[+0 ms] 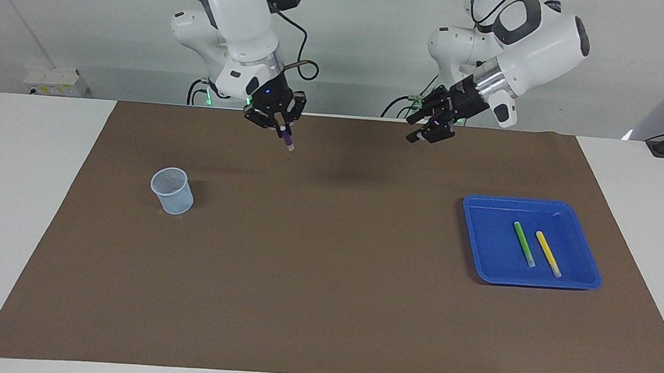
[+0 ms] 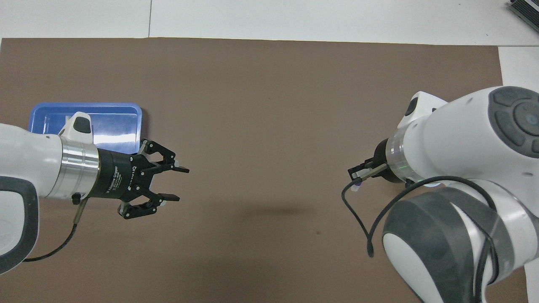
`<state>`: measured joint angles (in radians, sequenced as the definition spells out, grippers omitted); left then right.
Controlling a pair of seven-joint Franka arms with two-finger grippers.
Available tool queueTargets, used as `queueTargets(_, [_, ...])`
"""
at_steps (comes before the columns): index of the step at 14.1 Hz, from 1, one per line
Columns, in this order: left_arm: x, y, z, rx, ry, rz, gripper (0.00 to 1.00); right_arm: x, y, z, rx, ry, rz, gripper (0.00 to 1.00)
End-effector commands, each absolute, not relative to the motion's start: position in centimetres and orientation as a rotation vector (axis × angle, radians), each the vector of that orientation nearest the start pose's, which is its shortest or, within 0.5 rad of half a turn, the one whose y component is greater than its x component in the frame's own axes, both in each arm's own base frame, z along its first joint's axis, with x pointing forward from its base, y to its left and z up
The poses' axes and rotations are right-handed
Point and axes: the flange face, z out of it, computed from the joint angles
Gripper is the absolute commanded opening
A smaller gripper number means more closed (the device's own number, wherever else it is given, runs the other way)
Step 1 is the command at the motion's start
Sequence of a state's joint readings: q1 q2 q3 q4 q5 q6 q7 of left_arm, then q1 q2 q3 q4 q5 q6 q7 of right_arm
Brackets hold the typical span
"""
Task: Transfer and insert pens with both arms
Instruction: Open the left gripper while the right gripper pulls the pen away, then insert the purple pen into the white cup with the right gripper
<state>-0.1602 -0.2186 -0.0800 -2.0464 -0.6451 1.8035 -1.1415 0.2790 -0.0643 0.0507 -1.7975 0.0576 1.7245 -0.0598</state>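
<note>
My right gripper (image 1: 281, 127) is shut on the purple pen (image 1: 287, 140). It holds the pen in the air over the mat, pale end down. In the overhead view this gripper (image 2: 357, 175) and the pen's tip (image 2: 356, 186) show under the arm. My left gripper (image 1: 423, 132) is open and empty, in the air toward the tray's end; it also shows in the overhead view (image 2: 181, 184). The green pen (image 1: 523, 244) and the yellow pen (image 1: 548, 253) lie side by side in the blue tray (image 1: 484, 246).
A pale blue mesh cup (image 1: 172, 191) stands upright on the brown mat (image 1: 324, 281) toward the right arm's end; the right arm hides it in the overhead view. There the left arm covers part of the tray (image 2: 109, 120) and both pens in it.
</note>
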Motion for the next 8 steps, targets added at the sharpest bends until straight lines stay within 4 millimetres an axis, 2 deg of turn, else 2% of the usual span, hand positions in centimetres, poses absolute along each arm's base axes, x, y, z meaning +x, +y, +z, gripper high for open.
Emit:
queueTargets(1, [46.0, -14.0, 54.4, -3.218, -1.373, 0.565, 0.59, 51.1, 14.6, 56.3, -3.090, -0.815, 0.056, 0.00])
queueTargets(3, [46.3, -11.7, 54.0, -3.289, -1.111, 0.452, 0.58, 52.0, 10.9, 55.6, -3.088, -0.963, 0.081, 0.00])
queueTargets(5, [46.6, -9.6, 53.7, -3.319, -0.862, 0.330, 0.56, 52.8, 7.3, 54.1, -3.082, -1.064, 0.076, 0.00])
queueTargets(7, [47.0, -7.0, 53.4, -3.333, -0.635, 0.240, 0.56, 53.3, 5.3, 52.4, -3.065, -1.181, 0.020, 0.00])
queueTargets(8, [47.2, -5.6, 53.3, -3.326, -0.519, 0.204, 0.56, 53.6, 4.4, 51.7, -3.071, -1.183, -0.010, 0.00])
